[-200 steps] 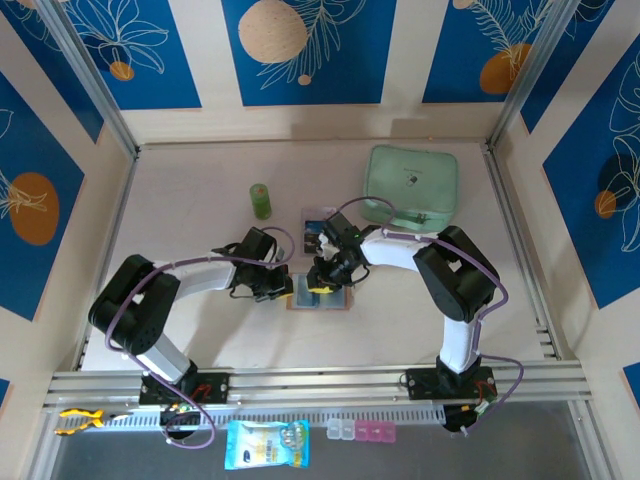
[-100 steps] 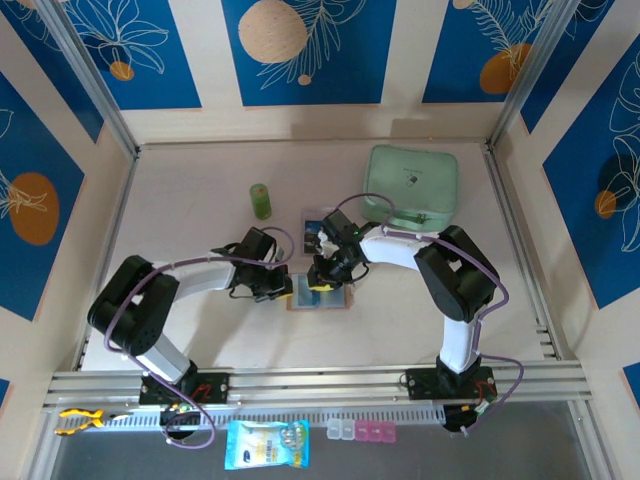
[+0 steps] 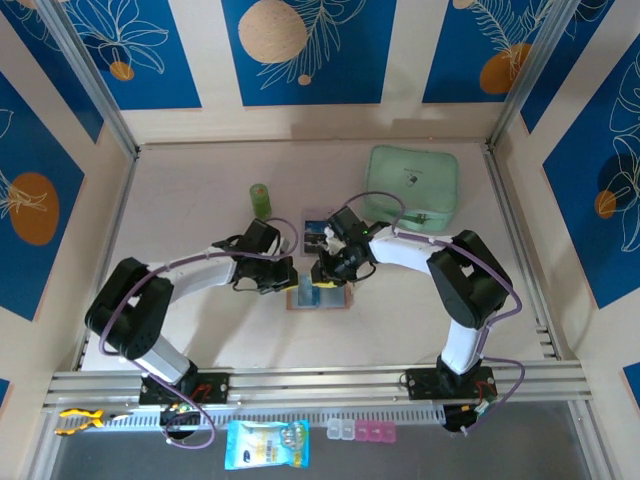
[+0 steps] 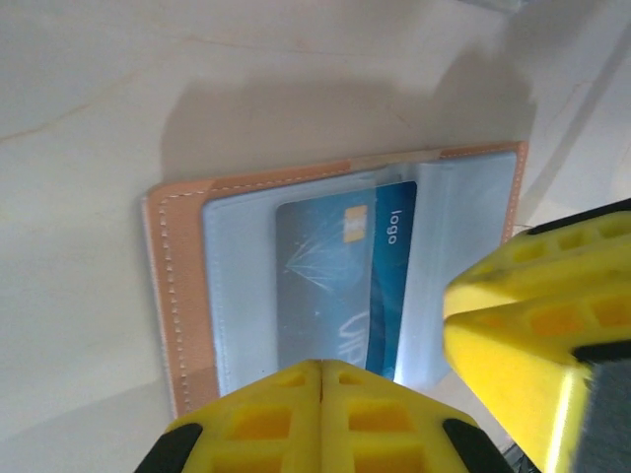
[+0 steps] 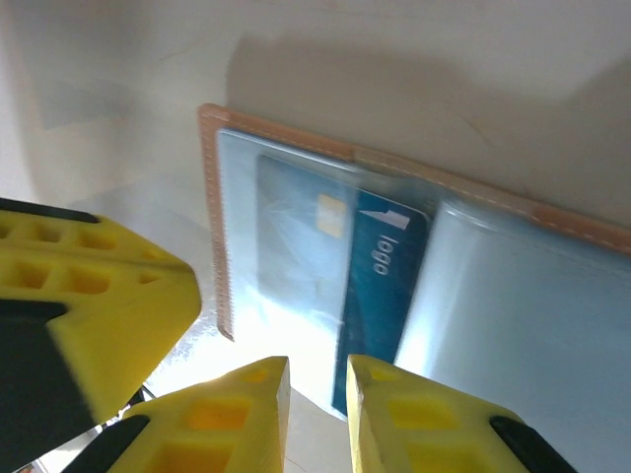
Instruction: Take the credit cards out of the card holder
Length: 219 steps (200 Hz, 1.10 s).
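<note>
While left hand point(image 4: 320, 379) presses together, right hand point(image 5: 315, 372) gapes slightly at credit cards' point(image 5: 380, 286) edge.

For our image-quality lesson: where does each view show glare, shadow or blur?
Left wrist view: the left fingers are soft-focus, and a broad shadow lies on the table beyond the card holder. Right wrist view: white glare washes out the clear pocket at its lower edge near the right fingers; the logo card is slightly blurred. Top external view: even light, sharp.
</note>
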Each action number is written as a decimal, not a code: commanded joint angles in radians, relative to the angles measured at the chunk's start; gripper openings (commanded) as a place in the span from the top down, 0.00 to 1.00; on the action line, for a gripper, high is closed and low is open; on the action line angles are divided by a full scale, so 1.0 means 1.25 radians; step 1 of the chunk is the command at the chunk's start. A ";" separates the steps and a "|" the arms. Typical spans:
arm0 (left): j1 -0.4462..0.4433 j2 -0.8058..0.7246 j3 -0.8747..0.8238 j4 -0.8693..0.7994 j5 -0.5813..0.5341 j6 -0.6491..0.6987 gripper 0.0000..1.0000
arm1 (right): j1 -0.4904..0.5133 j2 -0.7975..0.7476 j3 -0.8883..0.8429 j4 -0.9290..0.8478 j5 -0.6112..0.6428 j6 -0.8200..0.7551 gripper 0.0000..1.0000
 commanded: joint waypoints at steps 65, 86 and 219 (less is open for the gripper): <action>-0.011 0.057 0.002 -0.006 -0.001 0.009 0.98 | -0.015 0.004 -0.035 0.039 -0.052 0.025 0.76; -0.011 0.065 -0.003 -0.009 -0.003 0.011 0.99 | -0.015 0.013 -0.036 0.044 -0.052 0.025 0.76; -0.011 0.083 -0.012 -0.029 -0.022 0.010 0.99 | -0.024 0.051 -0.063 0.103 -0.101 0.043 0.75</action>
